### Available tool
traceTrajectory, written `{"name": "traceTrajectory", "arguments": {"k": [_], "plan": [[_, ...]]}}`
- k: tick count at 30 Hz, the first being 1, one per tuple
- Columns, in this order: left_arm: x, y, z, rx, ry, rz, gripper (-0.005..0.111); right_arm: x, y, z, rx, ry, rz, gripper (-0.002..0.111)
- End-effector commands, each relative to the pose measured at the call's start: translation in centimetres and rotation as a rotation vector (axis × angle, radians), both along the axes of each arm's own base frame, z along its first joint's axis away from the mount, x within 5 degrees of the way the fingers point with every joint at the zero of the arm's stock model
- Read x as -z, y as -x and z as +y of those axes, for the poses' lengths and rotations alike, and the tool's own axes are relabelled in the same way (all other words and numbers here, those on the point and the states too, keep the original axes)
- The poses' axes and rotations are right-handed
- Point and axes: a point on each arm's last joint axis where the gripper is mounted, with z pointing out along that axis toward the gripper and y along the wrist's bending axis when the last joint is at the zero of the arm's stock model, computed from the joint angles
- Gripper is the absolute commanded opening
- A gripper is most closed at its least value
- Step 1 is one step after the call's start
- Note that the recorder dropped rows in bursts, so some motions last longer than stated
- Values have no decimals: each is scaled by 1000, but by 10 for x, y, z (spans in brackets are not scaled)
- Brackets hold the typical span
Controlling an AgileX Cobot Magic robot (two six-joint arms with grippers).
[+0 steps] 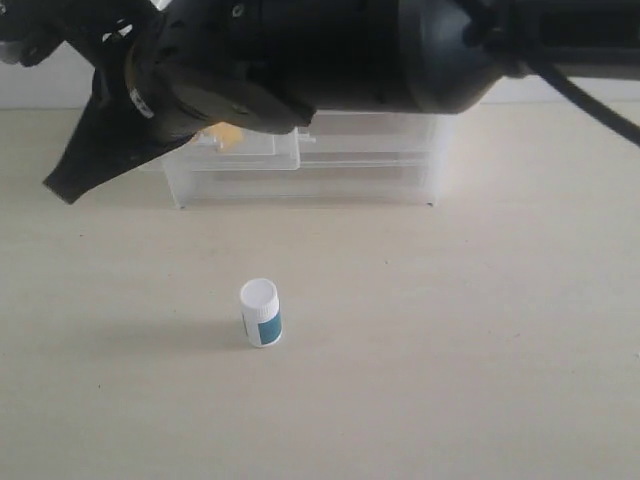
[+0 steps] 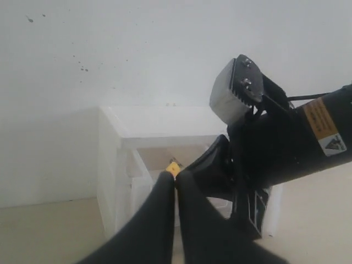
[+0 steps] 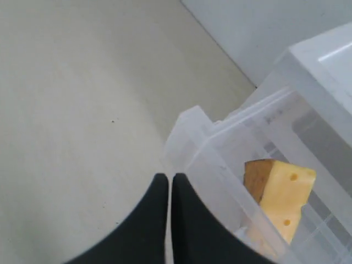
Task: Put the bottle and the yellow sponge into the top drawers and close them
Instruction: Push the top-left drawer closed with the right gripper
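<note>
The bottle (image 1: 261, 313) stands upright on the table, in front of the cabinet and apart from both grippers. The left top drawer (image 1: 255, 155) is pulled out, with the yellow sponge (image 3: 283, 195) lying inside it; a bit of the sponge (image 1: 225, 135) shows under the arm. My right gripper (image 3: 169, 179) is shut with nothing in it, its tips just outside the drawer's front corner (image 3: 190, 132). That arm reaches across to the left (image 1: 62, 185). My left gripper (image 2: 175, 179) is shut and empty, pointing at the cabinet's side, a sliver of sponge (image 2: 174, 168) beyond its tips.
The translucent cabinet (image 1: 400, 165) stands at the back of the pale table against a white wall. Its right top drawer (image 1: 370, 135) looks pushed in. My right arm's black body (image 2: 286, 148) crosses in front of the cabinet and hides its top.
</note>
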Motion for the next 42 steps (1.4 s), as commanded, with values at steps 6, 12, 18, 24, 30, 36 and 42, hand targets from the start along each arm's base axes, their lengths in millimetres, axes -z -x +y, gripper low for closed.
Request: {"name": "traceTrajectory", "arguments": {"k": [6,12,18,24,30,36,42], "plan": [[1,1,0,2,9,-5,4,30,-35,-5,38,47,-35,2],[1,1,0,2,9,-5,4,27,-65,-27,107,-1,-43,2],[1,1,0,0,9,-3,4,21,-80,-34,73,-112,-67,2],[1,1,0,0,9,-3,4,17,-111,-62,156,-216,-46,2],[1,1,0,0,9,-3,4,5,-102,-67,282,-298,65,2],[1,1,0,0,9,-3,4,28,-69,-20,116,-225,60,2],[2,1,-2,20,10,-14,4,61,-112,-25,132,-308,87,2]]}}
